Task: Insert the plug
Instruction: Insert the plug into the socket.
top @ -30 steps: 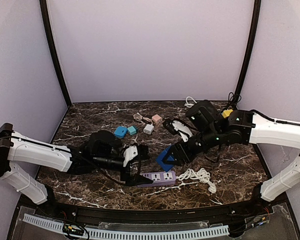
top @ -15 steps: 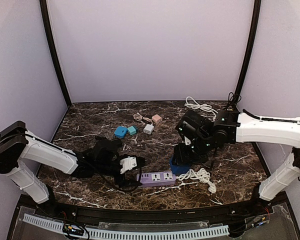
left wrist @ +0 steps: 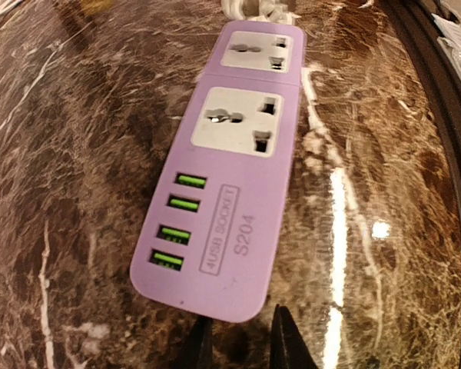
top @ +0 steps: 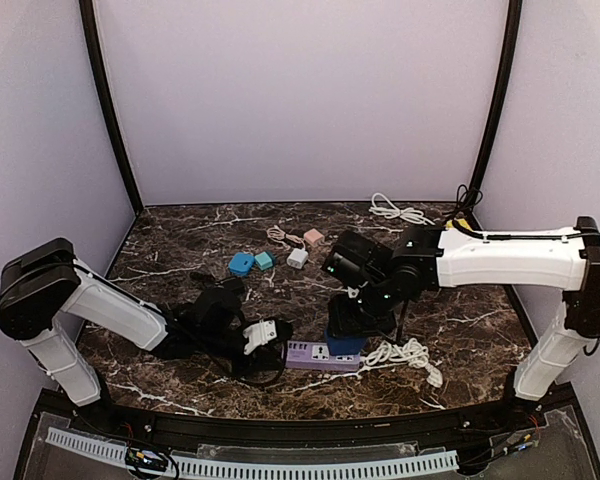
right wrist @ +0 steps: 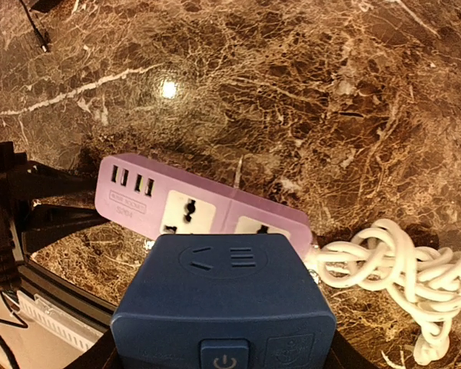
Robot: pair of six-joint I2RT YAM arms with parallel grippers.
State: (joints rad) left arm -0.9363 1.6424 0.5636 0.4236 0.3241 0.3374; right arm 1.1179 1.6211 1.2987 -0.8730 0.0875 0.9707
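A purple power strip (top: 315,355) lies near the table's front edge, with two sockets and several green USB ports (left wrist: 238,192). My right gripper (top: 348,322) is shut on the plug (right wrist: 223,300), a dark blue block with a power button. The plug (top: 345,343) hangs just over the strip's (right wrist: 207,207) right socket; its prongs are hidden. My left gripper (top: 278,342) lies low on the table at the strip's left end. The left gripper (left wrist: 242,346) has its thin fingertips (left wrist: 284,342) close together just behind that end, with nothing seen between them.
A coiled white cable (top: 405,352) runs from the strip's right end (right wrist: 392,261). Small blue (top: 241,264), teal (top: 264,260), white (top: 297,257) and pink (top: 314,237) adapters sit at the back, with another white cable (top: 400,212) by the rear wall. The table's black front rim (left wrist: 438,115) is close.
My right arm moved down, bringing the blue plug over the strip. My left gripper closed and settled at the strip's left end; the strip shifted slightly.
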